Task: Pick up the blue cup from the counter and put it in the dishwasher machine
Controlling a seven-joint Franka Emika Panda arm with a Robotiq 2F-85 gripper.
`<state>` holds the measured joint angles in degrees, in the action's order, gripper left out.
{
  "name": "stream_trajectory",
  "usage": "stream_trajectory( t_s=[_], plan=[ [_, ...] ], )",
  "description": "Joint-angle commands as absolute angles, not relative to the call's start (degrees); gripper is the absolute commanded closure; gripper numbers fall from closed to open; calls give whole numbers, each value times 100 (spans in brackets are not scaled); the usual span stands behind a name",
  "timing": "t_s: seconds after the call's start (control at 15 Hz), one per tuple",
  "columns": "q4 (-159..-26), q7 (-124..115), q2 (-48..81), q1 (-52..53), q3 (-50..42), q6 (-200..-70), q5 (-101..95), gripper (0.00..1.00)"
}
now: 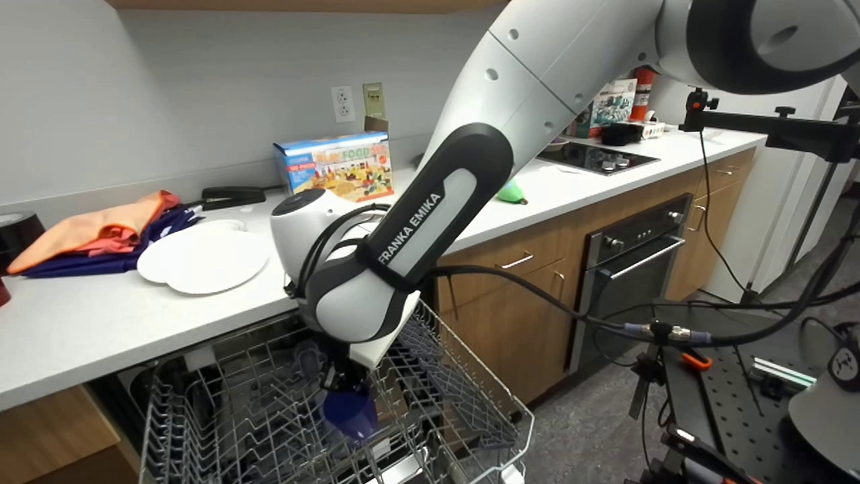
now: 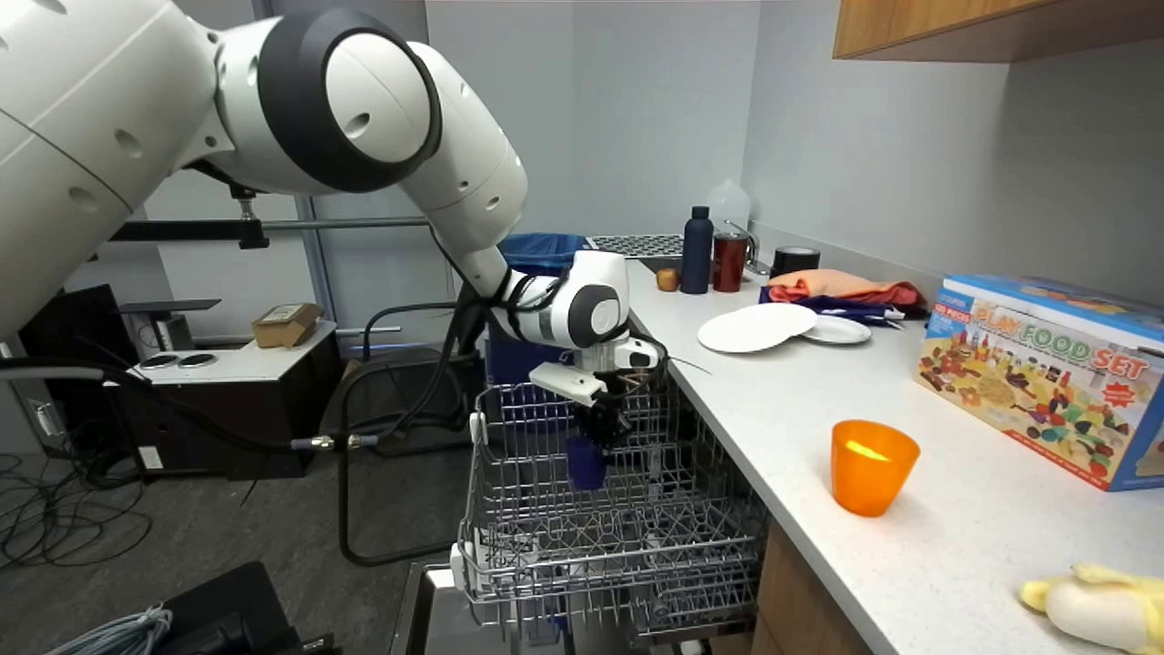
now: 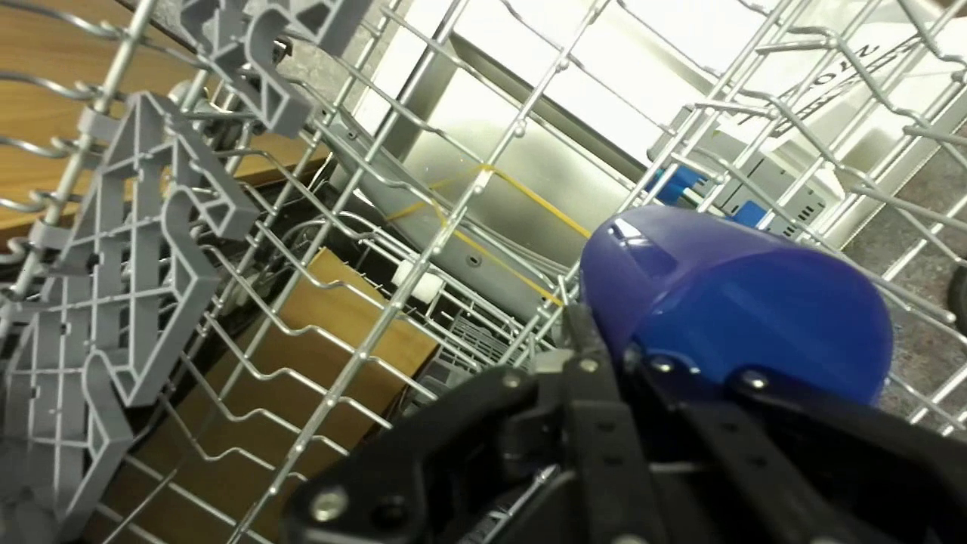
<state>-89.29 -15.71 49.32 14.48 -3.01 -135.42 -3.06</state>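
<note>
Wrist view: jaws are clamping the blue cup (image 3: 763, 325) at its near edge, with most of its body sticking out past the tips. Both exterior views are showing the cup directly below the jaws, within the outline of the grey wire rack (image 3: 519, 128) of the dishwasher machine (image 2: 627, 523). Not seeing whether the cup is touching the wires, or which end is facing down.

Materials: cup is showing smooth, plain plastic, deep blue, turning purple where light is catching it, with one bright glare patch. Rack wires are running thin, some straight, some zigzagging. Grey plastic flaps (image 3: 196, 287), ribbed with scalloped edges, are lining one side. Satin metal panel (image 3: 559, 166) is showing through the gaps.

White, flat surface (image 2: 727, 400) is running alongside the rack, over wood-grain cabinet fronts (image 1: 510, 329). On it, in an exterior view: tapered translucent orange cup (image 2: 864, 482) is standing near the edge; thin round white plates (image 2: 764, 326) are overlapping; printed box (image 2: 1046, 391) is standing closer to the wall (image 2: 873, 164); rumpled orange cloth (image 2: 846, 286) is lying on a navy cloth (image 2: 823, 307). Also there: smooth navy bottle (image 2: 697, 250) is standing just beside a glossy red tumbler (image 2: 728, 262). Black-fronted oven (image 1: 631, 296) with a metal bar handle (image 1: 648, 257) is sitting further along under the surface, in an exterior view.
</note>
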Motion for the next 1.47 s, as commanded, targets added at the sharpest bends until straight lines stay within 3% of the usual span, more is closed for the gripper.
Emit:
stream_trajectory(
  t_s=[0.0,0.6,0.67,1.4],
  plan=[
    [-9471,-1686,4492,1419,-326,-13864,-391,99],
    [-9315,-1658,4594,1397,-279,-13751,-364,96],
    [-9145,-1678,4676,1394,-248,-13689,-320,99],
    [-6168,-2494,6700,1961,-216,-12413,-331,99]
  ],
)
